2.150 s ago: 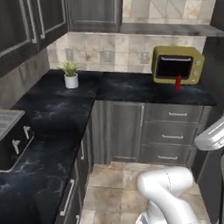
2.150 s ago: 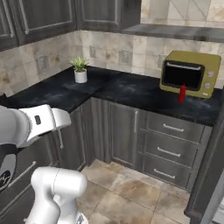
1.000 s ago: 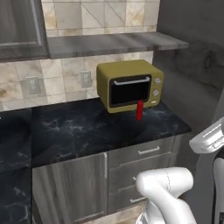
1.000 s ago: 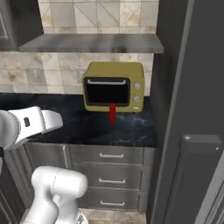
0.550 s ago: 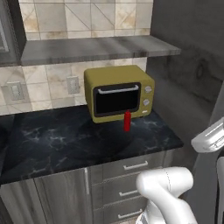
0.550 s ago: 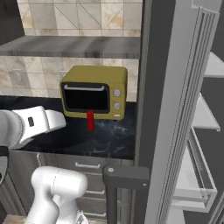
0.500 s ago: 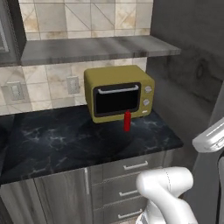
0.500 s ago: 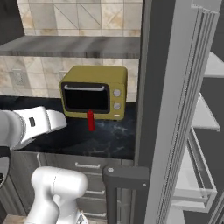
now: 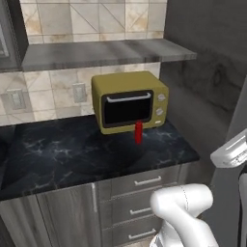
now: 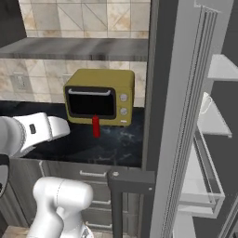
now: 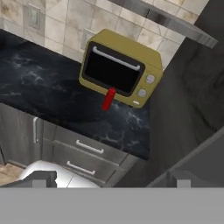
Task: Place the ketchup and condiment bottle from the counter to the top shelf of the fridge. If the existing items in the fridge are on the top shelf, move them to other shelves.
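the red ketchup bottle (image 9: 138,132) stands upright on the dark tabletop (image 9: 72,154) just in front of the yellow microwave (image 9: 129,101), left of the open fridge (image 10: 204,139); the claw's state cannot be told.

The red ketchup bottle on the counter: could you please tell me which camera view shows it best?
The left base view: the ketchup bottle stands upright, unobstructed, before the microwave. The right base view shows it at about the same size; the hand view shows it tilted.

White Franka arm, glossy and rounded.
The arm (image 9: 181,205) was built of smooth white shells with bulbous, cylindrical links; a white link (image 10: 32,132) carried a small dark rectangular marking, and a dark band showed at a joint at the frame's left edge.
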Controlling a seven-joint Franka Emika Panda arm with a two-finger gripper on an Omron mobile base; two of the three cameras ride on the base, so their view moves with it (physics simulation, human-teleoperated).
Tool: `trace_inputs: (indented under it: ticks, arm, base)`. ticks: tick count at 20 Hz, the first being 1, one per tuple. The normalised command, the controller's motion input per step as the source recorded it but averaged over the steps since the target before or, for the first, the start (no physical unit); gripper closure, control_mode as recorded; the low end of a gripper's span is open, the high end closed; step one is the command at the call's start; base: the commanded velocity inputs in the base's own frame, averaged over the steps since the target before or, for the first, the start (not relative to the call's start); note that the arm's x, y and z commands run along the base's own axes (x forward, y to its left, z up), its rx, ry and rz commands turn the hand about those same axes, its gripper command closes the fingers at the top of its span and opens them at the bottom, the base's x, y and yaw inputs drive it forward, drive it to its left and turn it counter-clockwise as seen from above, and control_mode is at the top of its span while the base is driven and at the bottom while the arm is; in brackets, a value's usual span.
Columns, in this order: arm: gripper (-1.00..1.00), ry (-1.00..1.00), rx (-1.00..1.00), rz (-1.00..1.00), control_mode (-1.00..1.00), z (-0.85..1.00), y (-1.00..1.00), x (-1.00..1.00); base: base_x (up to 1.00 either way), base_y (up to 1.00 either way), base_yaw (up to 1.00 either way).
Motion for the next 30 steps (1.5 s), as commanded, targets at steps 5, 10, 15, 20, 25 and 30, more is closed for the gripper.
trace_inputs:
  ticks: [5,10,15,20,25,30]
  arm:
    - [-1.0,0.0,0.0,0.0,1.0,0.0,0.0,0.0]
    - [-1.0,0.0,0.0,-0.04,-1.0,-0.01,0.18,0.48]
    - [-1.0,0.11,0.0,-0.08,-1.0,-0.19,0.05,0.73]
    - [-1.0,0.03,0.11,-0.1,-1.0,-0.49,0.0,0.55]
    - [-1.0,0.01,0.15,-0.14,-1.0,-0.33,0.21,0.44]
    - [-1.0,0.02,0.1,-0.19,-1.0,-0.33,0.51,0.23]
  base:
    - [-0.14,-0.02,0.0]
    - [0.08,0.06,-0.02]
    - [0.0,0.0,0.0]
    - [0.0,0.0,0.0]
    - [0.0,0.0,0.0]
    - [0.0,0.0,0.0]
